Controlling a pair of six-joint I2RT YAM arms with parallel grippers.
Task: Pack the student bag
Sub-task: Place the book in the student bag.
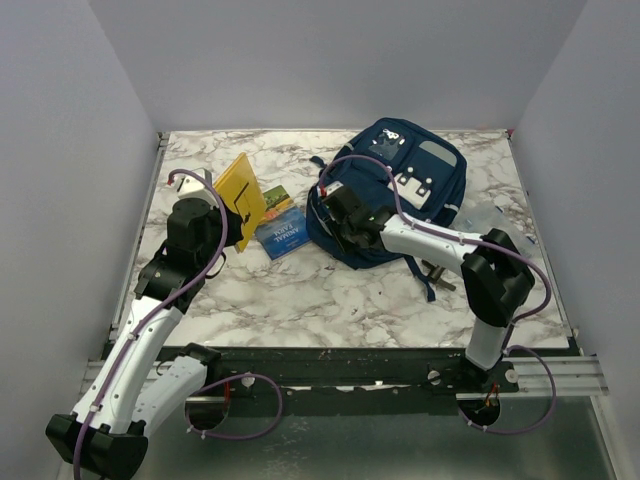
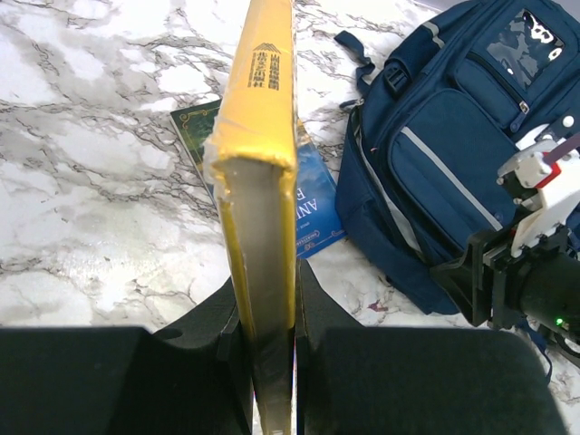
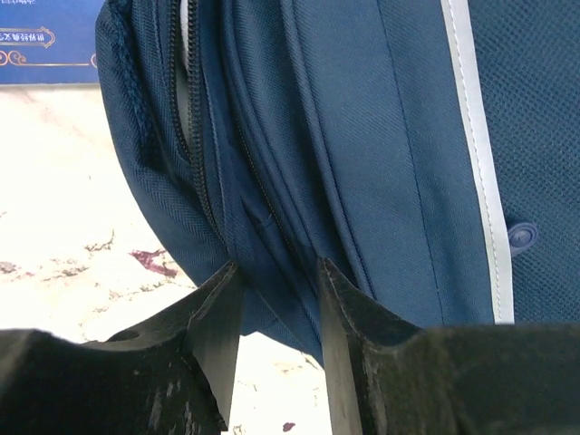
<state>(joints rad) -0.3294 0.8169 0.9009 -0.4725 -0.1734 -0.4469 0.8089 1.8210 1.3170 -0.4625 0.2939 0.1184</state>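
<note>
Two hands worked near the student bag (image 1: 420, 190), and the right hand (image 3: 279, 299) was much the nearer, set right at its near-left end. Its fingers stood either side of a fold of navy fabric beside the zip (image 3: 190, 136). Cloth filled the gap between them, though I could not tell whether they had closed firmly on it.

The left hand (image 2: 272, 335) sat left of the bag and apart from it, clamped on a yellow book (image 2: 263, 136) held upright on edge, spine in view of the wrist camera. A blue book (image 1: 280, 238) lay flat on the counter (image 1: 330, 300) between that book and the bag.

The bag lay flat at the far right of the counter, front pockets up. Its long axis ran diagonally, and the zipped end pointed near-left toward the books. That end probably had to be lifted open before the yellow book could slide in along the axis.

It looked soft and slumped: navy cloth, grey stripes, white clips on the front, straps trailing on its near side.
</note>
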